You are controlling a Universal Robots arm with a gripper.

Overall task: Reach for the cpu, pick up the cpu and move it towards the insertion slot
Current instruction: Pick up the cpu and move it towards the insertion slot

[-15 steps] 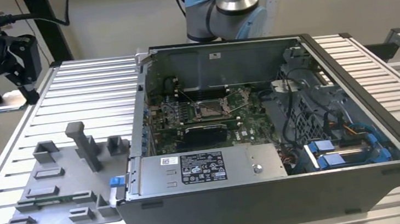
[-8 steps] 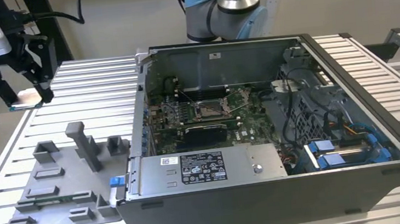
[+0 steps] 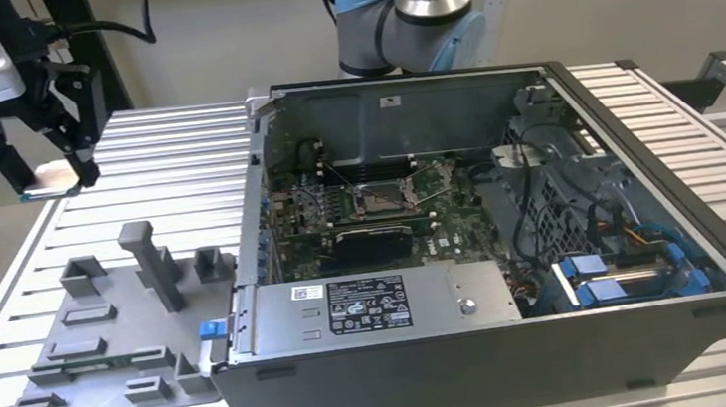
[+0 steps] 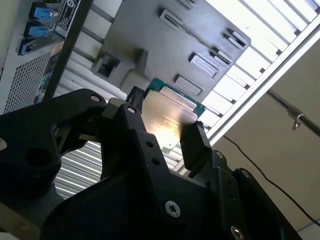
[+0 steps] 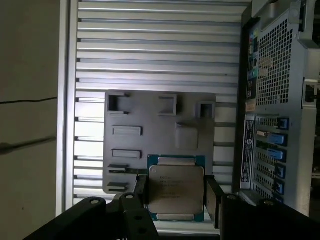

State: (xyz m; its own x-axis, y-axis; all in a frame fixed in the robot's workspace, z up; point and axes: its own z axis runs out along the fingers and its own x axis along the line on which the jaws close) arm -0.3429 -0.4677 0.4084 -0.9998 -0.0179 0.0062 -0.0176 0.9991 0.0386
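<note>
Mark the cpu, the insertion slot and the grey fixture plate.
cpu point(image 5: 176, 192): first wrist view, middle of its silvery top.
insertion slot point(image 3: 381, 199): exterior view, its dark centre.
fixture plate point(image 3: 135, 330): exterior view, bare flat base.

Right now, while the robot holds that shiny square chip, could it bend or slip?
Probably stiff: the cpu sits flat in the gripper. Its metal top shines, so it may be slippery. It looks thin, so likely light and perhaps fragile.

white label point(image 3: 366, 306) on the power supply point(image 3: 474, 275), faint print on the cpu point(image 5: 176, 187), none legible
</note>
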